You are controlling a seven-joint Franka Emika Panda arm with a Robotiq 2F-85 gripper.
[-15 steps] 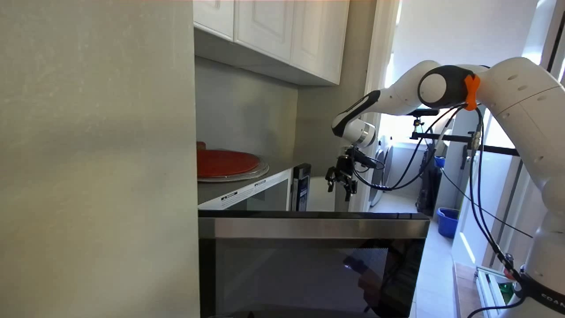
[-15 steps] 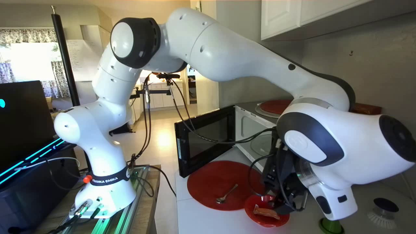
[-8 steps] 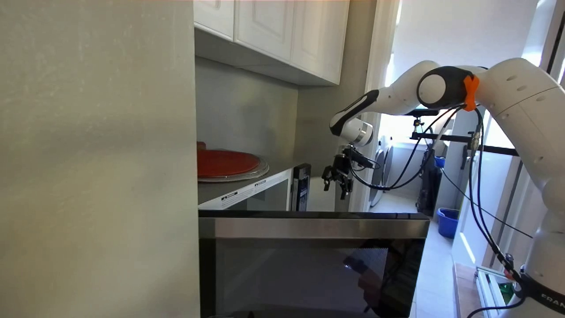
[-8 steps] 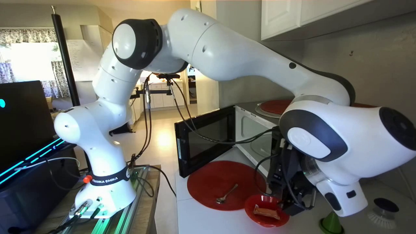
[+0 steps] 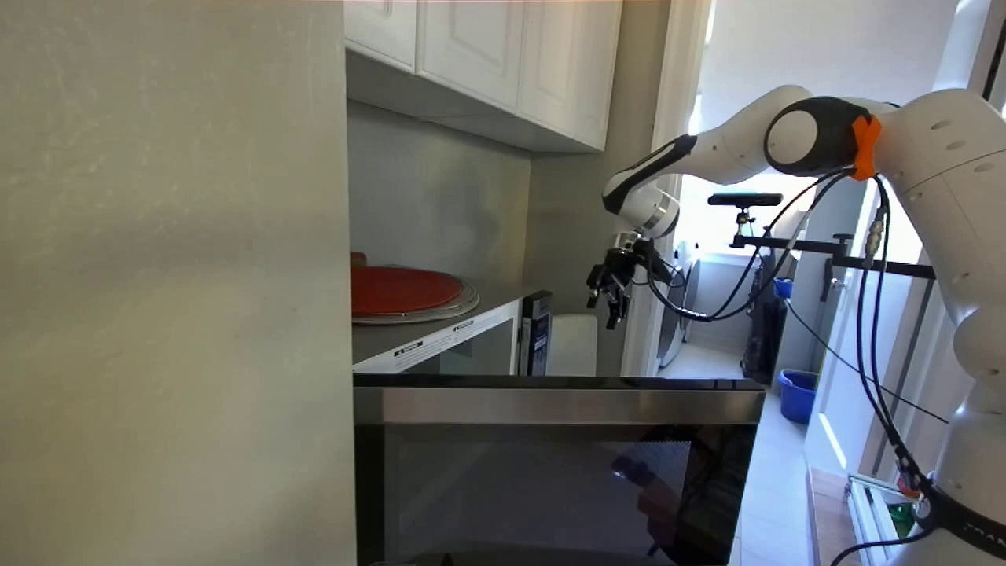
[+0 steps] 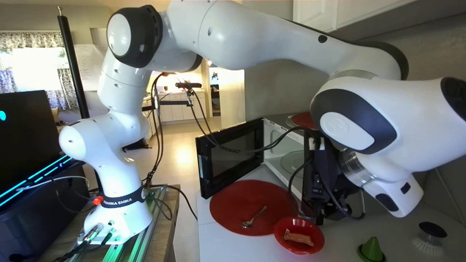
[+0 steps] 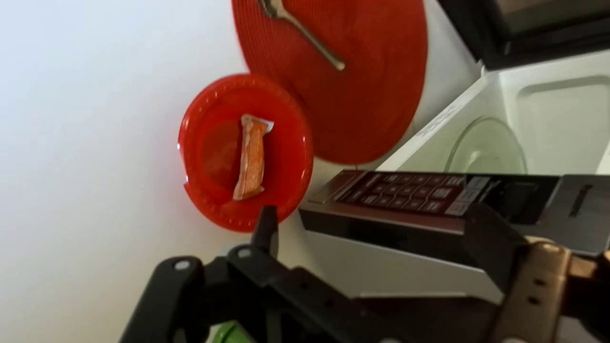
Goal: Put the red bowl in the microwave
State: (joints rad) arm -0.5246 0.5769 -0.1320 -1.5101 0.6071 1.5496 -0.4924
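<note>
The red bowl (image 6: pixel 291 226) sits on the white counter by a red round mat, with a wrapped bar (image 6: pixel 298 237) in it. The bowl also shows in the wrist view (image 7: pixel 217 152). The microwave (image 6: pixel 281 160) stands behind, its dark glass door (image 6: pixel 233 154) swung wide open. Its control panel (image 7: pixel 405 190) and glass turntable (image 7: pixel 486 147) show in the wrist view. My gripper (image 7: pixel 376 231) is open with nothing between its fingers, above the counter beside the bowl and in front of the control panel. In an exterior view the gripper (image 5: pixel 603 311) hangs tilted downward.
A red mat (image 6: pixel 236 203) with a spoon (image 6: pixel 254 217) lies before the open door. A green cone-shaped object (image 6: pixel 372 249) and a brush (image 6: pixel 431 236) stand on the counter at right. A red round mat lies on the microwave. White cabinets (image 5: pixel 471 47) hang above.
My gripper and arm have risen and moved away from the bowl over the last half second. The bowl and microwave door have not moved.
</note>
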